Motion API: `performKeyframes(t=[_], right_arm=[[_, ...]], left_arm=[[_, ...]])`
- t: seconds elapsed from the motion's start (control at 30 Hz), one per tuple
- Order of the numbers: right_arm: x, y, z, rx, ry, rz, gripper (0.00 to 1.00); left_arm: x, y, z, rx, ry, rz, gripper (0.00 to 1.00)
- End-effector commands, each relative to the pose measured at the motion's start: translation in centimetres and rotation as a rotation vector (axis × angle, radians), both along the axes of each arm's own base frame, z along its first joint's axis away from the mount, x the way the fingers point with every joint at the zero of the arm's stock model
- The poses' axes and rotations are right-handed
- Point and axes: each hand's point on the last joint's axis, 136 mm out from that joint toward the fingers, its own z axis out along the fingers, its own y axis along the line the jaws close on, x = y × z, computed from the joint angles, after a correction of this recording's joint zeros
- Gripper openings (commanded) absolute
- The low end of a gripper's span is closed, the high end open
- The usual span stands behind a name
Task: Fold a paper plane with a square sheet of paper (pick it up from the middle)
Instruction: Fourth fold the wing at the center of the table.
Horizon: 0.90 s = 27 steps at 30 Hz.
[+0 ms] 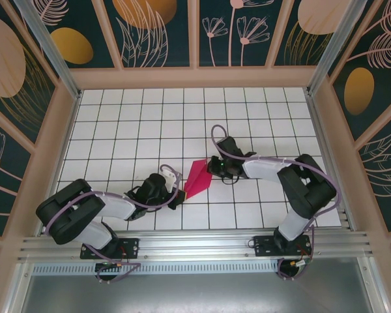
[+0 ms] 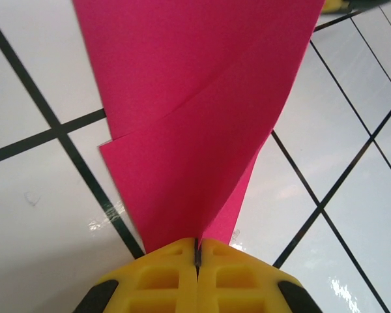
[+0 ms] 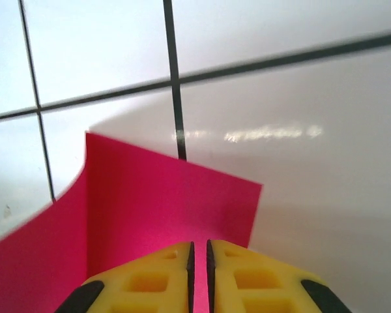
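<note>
**Folded pink paper pinched at its narrow end on the table's near half**

The pink paper (image 1: pixel 197 177) rests on the white tiled table (image 1: pixel 150 124), about midway across the table's near half. It is folded into a tapering shape. The wide end points toward the table's centre and the narrow end toward the table's near edge. In the left wrist view one layer lies over another, with a slanted fold edge crossing the upper layer.

The left gripper (image 1: pixel 180 197) sits at the narrow end, on the side nearer the table's front edge. Its yellow fingers (image 2: pixel 163 280) are pressed together with no gap. The tip of the paper is clamped between them, and the rest fans out over the table's black grid lines.

The right gripper (image 1: pixel 213 167) is at the wide end, toward the table's centre. Its yellow fingers (image 3: pixel 247 280) stand a thin slit apart, right over the paper's edge. Beside them one corner of the paper curls up off the table. I cannot tell whether these fingers have hold of the paper or merely hover at it.
</note>
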Motion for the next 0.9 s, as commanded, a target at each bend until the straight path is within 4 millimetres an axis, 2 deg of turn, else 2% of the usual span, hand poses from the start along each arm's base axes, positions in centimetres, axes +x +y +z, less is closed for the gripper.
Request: performKeyframes(t=[0.0, 0.17, 0.37, 0.6, 0.87], right_arm=[[0.8, -0.8, 2.8, 0.005, -0.070, 0.025, 0.17], [-1.7, 1.8, 4.6, 0.216, -0.078, 0.090, 0.12], [-3.8, 4.9, 4.6, 0.299, -0.039, 0.205, 0.08], [-3.9, 7.9, 4.5, 0.355, -0.019, 0.262, 0.08], [-3.1, 8.8, 3.3, 0.353, -0.001, 0.255, 0.07]], left_arm=[[0.1, -1.0, 0.6, -0.029, -0.005, -0.045, 0.00], [0.3, -1.0, 0.5, -0.056, 0.037, -0.017, 0.00], [0.4, -0.5, 1.1, -0.131, 0.083, 0.043, 0.00], [0.3, -0.4, 0.4, -0.138, 0.115, 0.057, 0.00], [0.4, -0.2, 0.1, -0.147, 0.140, 0.075, 0.00]])
